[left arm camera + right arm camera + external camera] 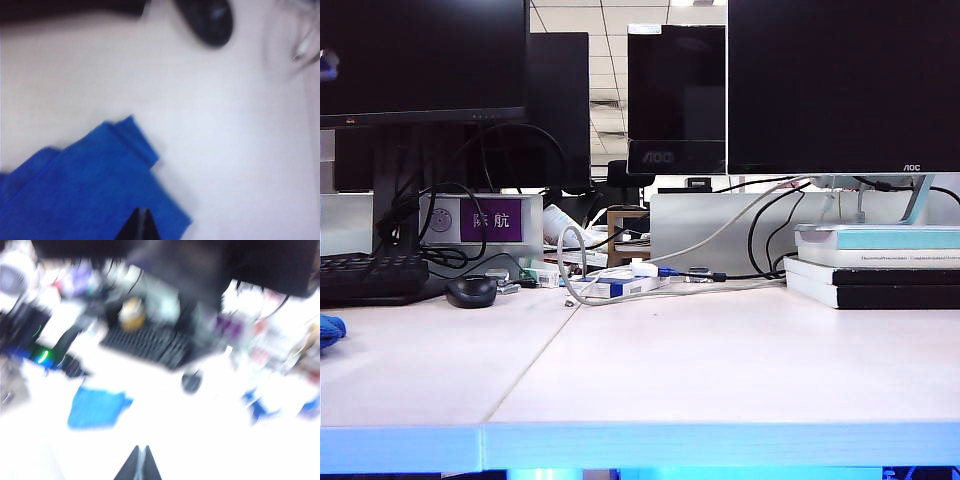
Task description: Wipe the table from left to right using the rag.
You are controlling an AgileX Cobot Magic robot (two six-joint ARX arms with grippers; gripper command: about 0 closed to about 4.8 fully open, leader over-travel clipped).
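Observation:
The blue rag [327, 330] lies on the pale table [720, 360] at its far left edge, only partly inside the exterior view. Only a small bit of an arm shows in that view. In the left wrist view the rag [85, 185] lies flat with a folded corner, and my left gripper [141, 220] hovers over its near part, shut, its dark tips pressed together with nothing between them. The right wrist view is blurred by motion. It shows my right gripper [141, 452] shut over bare table, and the rag [95, 407] lies well beyond it, off to one side.
A black mouse [471, 290] sits just right of the rag, with a black keyboard [370, 278] behind it. Cables and small boxes [620, 285] clutter the back middle. Stacked books [875, 265] stand at the back right. Monitors line the rear.

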